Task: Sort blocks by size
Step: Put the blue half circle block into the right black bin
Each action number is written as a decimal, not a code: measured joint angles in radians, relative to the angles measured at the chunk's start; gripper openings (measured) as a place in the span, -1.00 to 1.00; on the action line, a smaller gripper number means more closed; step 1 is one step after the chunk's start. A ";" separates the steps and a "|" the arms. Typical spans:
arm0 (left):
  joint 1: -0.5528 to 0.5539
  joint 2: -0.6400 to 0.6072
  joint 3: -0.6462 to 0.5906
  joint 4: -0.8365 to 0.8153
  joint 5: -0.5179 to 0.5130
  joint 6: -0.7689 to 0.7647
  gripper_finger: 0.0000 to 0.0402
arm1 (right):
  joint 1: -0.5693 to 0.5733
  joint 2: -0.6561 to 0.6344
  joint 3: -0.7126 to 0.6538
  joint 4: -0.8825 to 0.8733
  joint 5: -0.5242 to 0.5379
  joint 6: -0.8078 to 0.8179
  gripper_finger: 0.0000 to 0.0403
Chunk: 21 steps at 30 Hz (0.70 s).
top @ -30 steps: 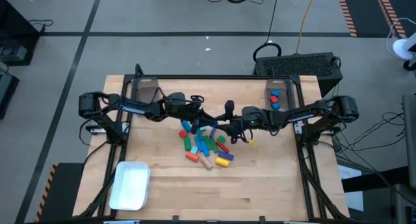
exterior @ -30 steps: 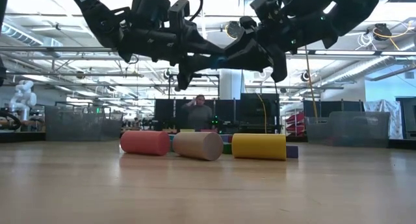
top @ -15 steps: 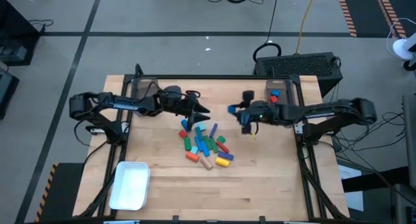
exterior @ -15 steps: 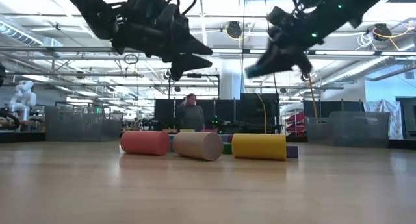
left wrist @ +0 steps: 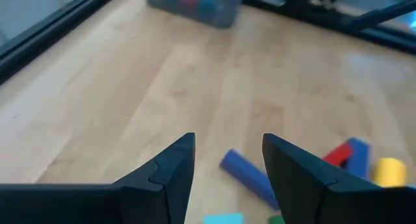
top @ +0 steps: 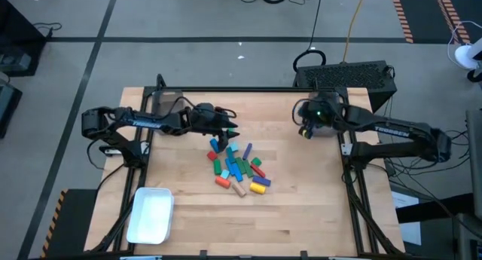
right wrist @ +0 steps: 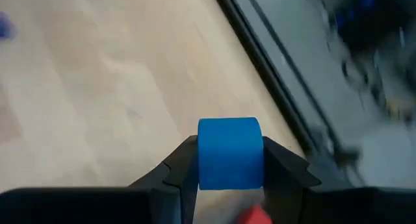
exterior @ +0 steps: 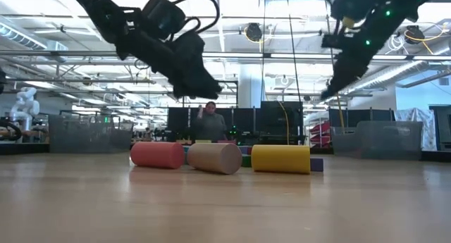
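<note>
The blocks (top: 238, 166) lie in a loose pile at mid-table: cubes, bars and cylinders in red, blue, green, yellow and tan. In the low view a red (exterior: 156, 154), a tan (exterior: 213, 158) and a yellow cylinder (exterior: 280, 159) lie on their sides in front. My left gripper (top: 234, 130) hovers open at the pile's far left, over a blue bar (left wrist: 250, 178); it also shows in the left wrist view (left wrist: 227, 160). My right gripper (top: 304, 129) is up in the air beside the right clear bin (top: 322, 109), shut on a small blue block (right wrist: 229, 152). My right gripper pinches the small blue block by two opposite sides (right wrist: 203, 160) between its two fingers (right wrist: 281, 164). The fingers slant downward. The block is lifted clear of the table.
The right clear bin at the far right holds red and blue blocks. A second clear bin (top: 167, 103) stands at the far left. A white tray (top: 151, 215) lies at the near left corner. Bare wood lies along the near edge and to the right of the pile.
My right gripper has gone away from the pile toward the table's far right, to the right clear bin, turning as it went. My left gripper has drawn back a little toward the table's left and far edge and tipped downward, still open.
</note>
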 joint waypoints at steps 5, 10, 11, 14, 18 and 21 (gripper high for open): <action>0.000 0.000 0.000 -0.036 -0.072 0.000 -0.09 | -0.135 0.046 0.000 -0.104 0.013 0.146 -0.40; 0.000 0.000 0.000 -0.061 -0.144 -0.005 -0.09 | -0.243 0.105 0.000 -0.134 0.006 0.221 -0.40; 0.000 0.000 -0.001 -0.071 -0.163 -0.005 -0.09 | -0.261 0.118 0.000 -0.137 0.006 0.229 -0.40; 0.000 0.000 -0.001 -0.101 -0.210 -0.008 -0.09 | -0.305 0.163 0.000 -0.151 0.005 0.251 -0.40; 0.000 0.001 -0.002 -0.131 -0.227 -0.008 -0.09 | -0.350 0.230 0.000 -0.150 0.003 0.270 -0.39; -0.001 0.001 -0.013 -0.120 -0.227 -0.008 -0.09 | -0.368 0.276 0.000 -0.133 0.002 0.273 -0.34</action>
